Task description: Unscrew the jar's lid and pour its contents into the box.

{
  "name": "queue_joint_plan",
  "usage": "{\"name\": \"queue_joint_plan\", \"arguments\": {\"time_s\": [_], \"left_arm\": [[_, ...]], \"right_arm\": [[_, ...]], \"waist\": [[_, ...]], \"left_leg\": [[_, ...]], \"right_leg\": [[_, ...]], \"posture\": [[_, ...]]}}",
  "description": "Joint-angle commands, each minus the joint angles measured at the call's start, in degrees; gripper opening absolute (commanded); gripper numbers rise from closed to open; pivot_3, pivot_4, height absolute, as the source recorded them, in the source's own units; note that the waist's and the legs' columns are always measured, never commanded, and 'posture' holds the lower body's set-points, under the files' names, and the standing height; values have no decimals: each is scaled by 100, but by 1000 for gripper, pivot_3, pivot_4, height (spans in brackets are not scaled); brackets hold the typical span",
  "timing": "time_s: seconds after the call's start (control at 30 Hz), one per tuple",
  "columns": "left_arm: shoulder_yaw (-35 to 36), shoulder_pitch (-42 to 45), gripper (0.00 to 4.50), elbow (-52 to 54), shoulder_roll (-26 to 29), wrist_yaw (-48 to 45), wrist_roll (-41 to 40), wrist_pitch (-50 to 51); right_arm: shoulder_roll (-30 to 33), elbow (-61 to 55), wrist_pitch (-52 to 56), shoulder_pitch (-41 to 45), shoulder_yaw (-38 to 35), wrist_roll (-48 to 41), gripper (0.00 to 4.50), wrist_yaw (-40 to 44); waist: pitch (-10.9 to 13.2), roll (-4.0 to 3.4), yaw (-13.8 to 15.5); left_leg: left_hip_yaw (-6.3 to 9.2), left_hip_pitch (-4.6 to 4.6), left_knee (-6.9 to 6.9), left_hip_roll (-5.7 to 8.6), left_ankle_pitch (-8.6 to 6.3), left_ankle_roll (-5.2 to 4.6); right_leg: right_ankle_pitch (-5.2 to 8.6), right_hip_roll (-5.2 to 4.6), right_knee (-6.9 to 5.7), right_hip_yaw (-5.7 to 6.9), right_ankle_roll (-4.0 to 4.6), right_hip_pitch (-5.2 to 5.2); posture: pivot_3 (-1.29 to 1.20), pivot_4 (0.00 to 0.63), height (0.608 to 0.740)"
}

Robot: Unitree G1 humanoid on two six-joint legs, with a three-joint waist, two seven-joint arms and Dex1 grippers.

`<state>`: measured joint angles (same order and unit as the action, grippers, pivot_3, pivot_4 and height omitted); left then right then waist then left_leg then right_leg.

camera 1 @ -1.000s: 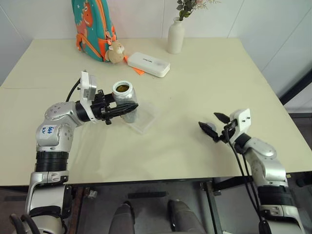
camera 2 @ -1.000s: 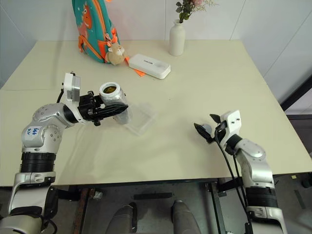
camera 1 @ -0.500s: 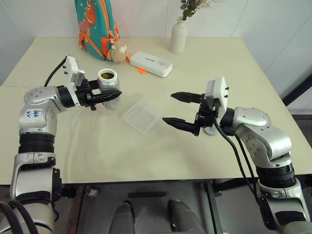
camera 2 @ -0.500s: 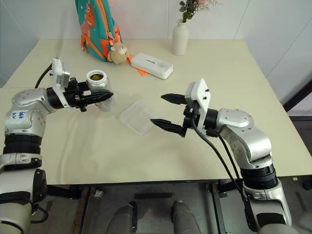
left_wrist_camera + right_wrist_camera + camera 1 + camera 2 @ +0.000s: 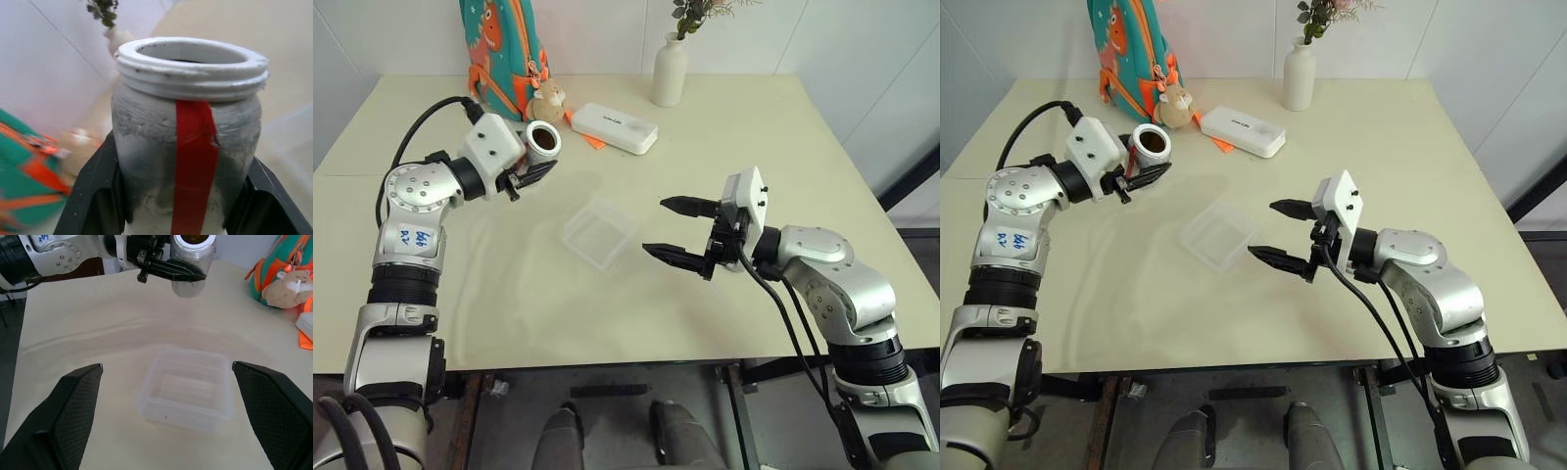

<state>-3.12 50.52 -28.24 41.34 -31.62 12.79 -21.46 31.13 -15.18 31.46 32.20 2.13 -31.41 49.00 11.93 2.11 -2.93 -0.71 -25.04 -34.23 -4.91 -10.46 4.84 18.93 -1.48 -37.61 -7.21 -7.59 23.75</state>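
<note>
My left gripper (image 5: pixel 544 162) is shut on the jar (image 5: pixel 545 140), holding it in the air over the table's left side, behind and left of the box. The jar is silvery with a red strip (image 5: pixel 195 147) and has no lid on. Its open mouth tips toward the right, with dark brownish contents (image 5: pixel 1150 141) inside. Black fingers (image 5: pixel 93 196) clamp both of its sides. The clear box (image 5: pixel 599 232) lies empty at mid-table. My right gripper (image 5: pixel 656 225) hovers open just right of the box, its fingers (image 5: pixel 73 416) spread wide. The lid is hidden.
A teal and orange backpack (image 5: pixel 504 49) with a plush toy (image 5: pixel 546 98) stands at the back left. A white oblong case (image 5: pixel 612 127) and a white vase (image 5: pixel 669 69) stand behind the box. The table's right edge (image 5: pixel 876 196) runs behind my right arm.
My left arm moved the jar away from the box and rolled it, so its mouth tips sideways. My right gripper swung in from the table's right side to beside the box.
</note>
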Motion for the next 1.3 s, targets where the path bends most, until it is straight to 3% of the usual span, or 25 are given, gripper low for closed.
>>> {"name": "queue_joint_plan", "arguments": {"time_s": [0.03, 0.23, 0.37, 0.67, 1.0, 1.17, 1.3], "left_arm": [[-683, 64, 1942, 64, 617, 2132, 2300, -1472], [-1745, 520, 1942, -35, 954, 4711, 4781, -1762], [-2398, 782, 1942, -94, 766, 5881, 5915, -1338], [-3160, 1370, 1942, -402, 793, 7084, 6929, -1040], [-3339, 1467, 1942, -420, 936, 7148, 6959, -1178], [-2971, 1308, 1942, -577, 1038, 6810, 6130, -1553], [-2350, 1012, 1942, -940, 910, 5771, 4507, -2016]], "right_arm": [[22, -130, -47, -105, -199, 12, 4464, -142], [-39, -243, -5, -240, -273, -57, 4464, -383], [-143, -322, -13, -320, -289, -85, 4464, -582], [-393, -423, -62, -434, -325, -134, 4464, -883], [-551, -316, -206, -467, -309, -60, 4464, -896], [-553, -301, -245, -492, -294, -56, 4464, -866], [-501, -311, -230, -521, -306, -79, 4464, -809]], "waist": [[0, 0, 0], [0, 0, 119], [0, 0, 151], [0, 0, 133], [0, 0, 137], [0, 0, 142], [0, 0, 139]], "left_leg": [[-2, 0, -1, 0, 0, 0], [-19, 0, -7, 2, -2, -3], [-22, -3, -7, 2, -2, -3], [-31, -4, 2, 2, -1, -2], [-38, -3, 2, 2, -1, -2], [-39, -3, -3, 2, -1, -1], [-40, -2, -2, 1, -1, -1]], "right_leg": [[-1, 0, 0, -3, -1, 0], [-6, -1, 2, -17, -10, 1], [-7, -1, 2, -18, -10, 6], [-6, 0, -7, -23, -11, 19], [-6, 0, -9, -27, -11, 21], [-6, 0, -15, -27, -11, 21], [-6, 0, -17, -28, -11, 21]], "posture": [[0, 150, 740], [0, 150, 740], [0, 150, 740], [0, 150, 740], [0, 150, 740], [0, 150, 740], [0, 150, 740]]}}
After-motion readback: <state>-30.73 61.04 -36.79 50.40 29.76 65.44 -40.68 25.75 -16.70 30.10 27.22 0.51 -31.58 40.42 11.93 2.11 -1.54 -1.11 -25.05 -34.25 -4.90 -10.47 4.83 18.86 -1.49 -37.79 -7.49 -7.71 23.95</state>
